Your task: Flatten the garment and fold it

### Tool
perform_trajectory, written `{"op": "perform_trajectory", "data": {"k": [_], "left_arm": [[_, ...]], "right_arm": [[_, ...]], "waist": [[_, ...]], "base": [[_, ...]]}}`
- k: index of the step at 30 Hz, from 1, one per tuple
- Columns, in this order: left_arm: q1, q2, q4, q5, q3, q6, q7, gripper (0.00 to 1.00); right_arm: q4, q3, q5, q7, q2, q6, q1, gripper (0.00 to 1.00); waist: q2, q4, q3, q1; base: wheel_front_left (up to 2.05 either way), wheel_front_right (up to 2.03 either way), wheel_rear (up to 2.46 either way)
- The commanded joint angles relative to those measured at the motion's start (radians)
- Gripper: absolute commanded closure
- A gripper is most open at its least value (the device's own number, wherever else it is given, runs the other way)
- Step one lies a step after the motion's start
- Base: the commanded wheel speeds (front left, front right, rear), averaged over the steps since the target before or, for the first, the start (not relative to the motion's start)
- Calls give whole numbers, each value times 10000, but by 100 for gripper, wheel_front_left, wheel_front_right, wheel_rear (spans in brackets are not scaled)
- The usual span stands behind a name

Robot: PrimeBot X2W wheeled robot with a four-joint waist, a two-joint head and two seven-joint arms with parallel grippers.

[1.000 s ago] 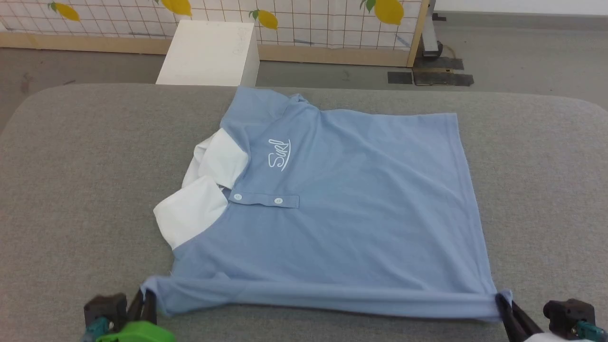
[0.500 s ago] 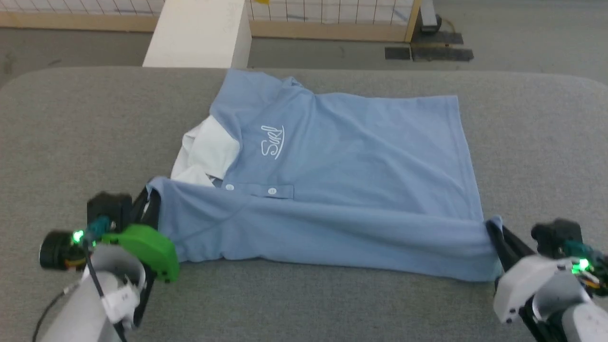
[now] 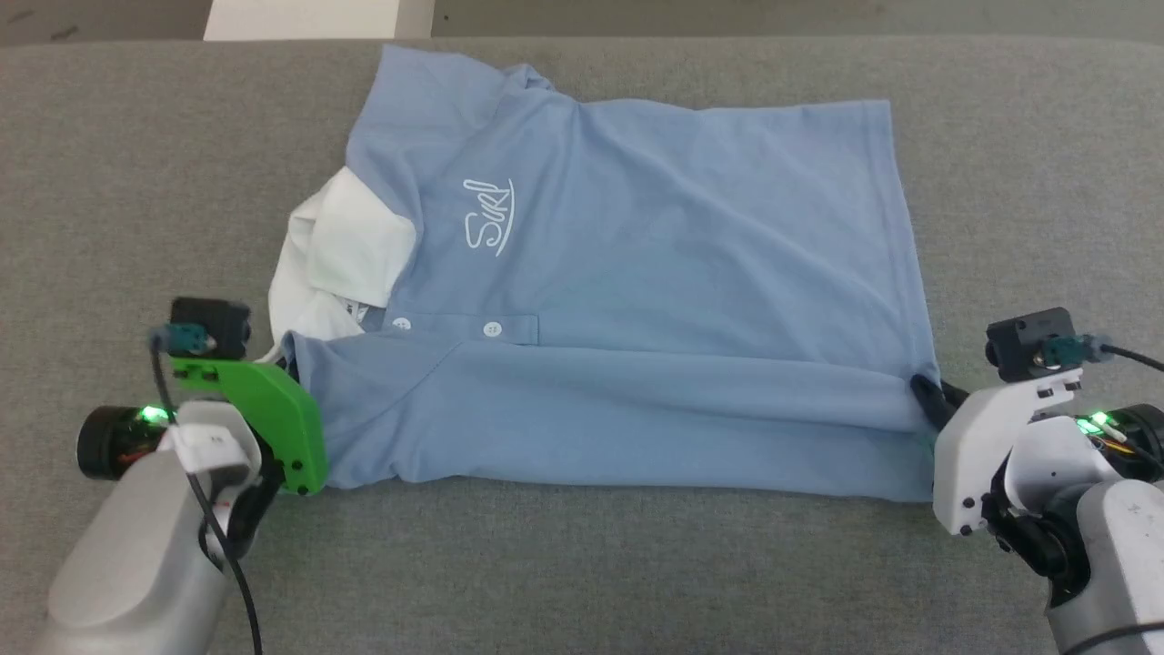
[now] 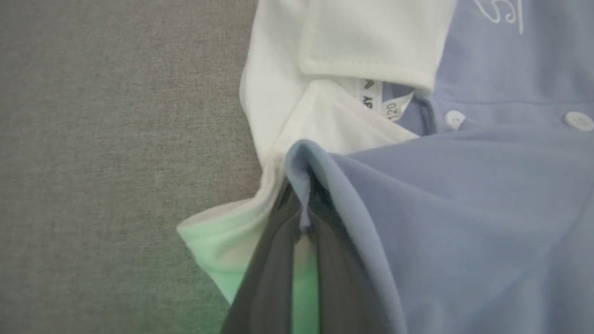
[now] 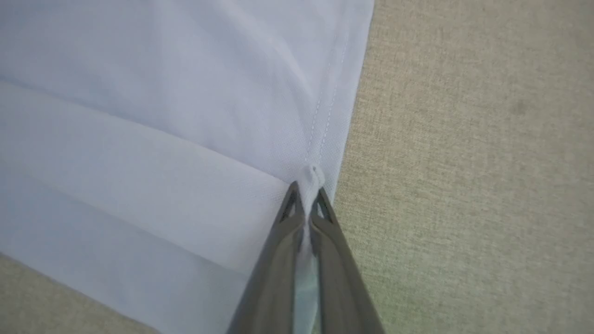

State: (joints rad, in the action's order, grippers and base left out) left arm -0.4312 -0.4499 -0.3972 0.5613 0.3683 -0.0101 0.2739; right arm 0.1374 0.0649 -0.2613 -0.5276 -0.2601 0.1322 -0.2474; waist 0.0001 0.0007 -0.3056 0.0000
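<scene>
pinching both ends of a folded-over flap

the garment (image 3: 637, 236) lies spread on the grey desk (image 3: 136, 182), with its collar (image 3: 350, 246) toward the left edge, its hem toward the right edge and one sleeve close to the far edge. the side toward the near edge is doubled over onto the chest. it makes a long flap whose upper border runs just below the two white buttons (image 3: 492, 328) and on across to the hem. the white script (image 3: 489, 215) sits uncovered beyond the placket.

the left hand (image 4: 301, 208) has its dark fingers pressed together on the flap's corner at the collar end. a thin ridge of blue cloth shows between the tips, right over the white collar, with the neck label (image 4: 378, 99) just beyond.

the right hand (image 5: 307, 188) is pressed together too, pinching a small bunch of cloth at the flap's hem end — beside the stitched hem line, with bare desk just past it. the flap stretches between the two hands with a few soft creases.
</scene>
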Motion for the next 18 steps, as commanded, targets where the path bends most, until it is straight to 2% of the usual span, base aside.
{"op": "perform_trajectory", "data": {"k": [1, 3, 4, 5, 6, 7, 8, 13, 16, 18], "left_arm": [[4, 62, -197, 276, 49, 120, 366, 100], [100, 114, -256, 515, 46, 181, 667, 100], [147, 165, -246, 604, 12, 166, 671, 57], [185, 207, -223, 639, -14, 147, 594, 15], [231, 258, -192, 627, -46, 93, 408, 0], [277, 300, -174, 602, -78, 37, 208, 0], [339, 329, -142, 498, -113, -72, -122, 0], [668, 559, 68, -136, -563, -861, -2692, 0], [1097, 826, 186, -332, -879, -1345, -4221, 0], [1382, 983, 259, -395, -1045, -1548, -4865, 0]], "right_arm": [[-3, -31, -72, -313, 65, -15, -149, 100], [-88, -157, -107, -761, 159, -15, -170, 100], [-152, -283, -105, -909, 238, -15, -159, 100], [-213, -402, -73, -966, 310, -15, -136, 73], [-287, -515, -22, -1012, 389, -15, -79, 59], [-361, -583, 10, -1002, 448, -15, -13, 11], [-447, -702, 56, -941, 533, -15, 84, 0], [-922, -1097, 256, 73, 877, -15, 603, 0], [-1221, -1286, 394, 1262, 1109, -15, 994, 0], [-1363, -1401, 442, 2071, 1301, -15, 1288, 0]], "waist": [[-1, -55, -151, 0], [-1, -28, -136, 0], [-1, 3, -90, 0], [-1, 27, -39, 0], [-1, 60, 34, 0], [-1, 90, 111, 0], [-1, 117, 214, 0], [-1, 216, 729, 0], [-1, 270, 1068, 0], [-1, 286, 1256, 0]], "base": [[0, 0, 0], [0, 0, 0], [0, 0, 0], [0, 0, 0], [0, 0, 0], [0, 0, 0], [0, 0, 0], [0, 0, 0], [0, 0, 0], [0, 0, 0]]}}
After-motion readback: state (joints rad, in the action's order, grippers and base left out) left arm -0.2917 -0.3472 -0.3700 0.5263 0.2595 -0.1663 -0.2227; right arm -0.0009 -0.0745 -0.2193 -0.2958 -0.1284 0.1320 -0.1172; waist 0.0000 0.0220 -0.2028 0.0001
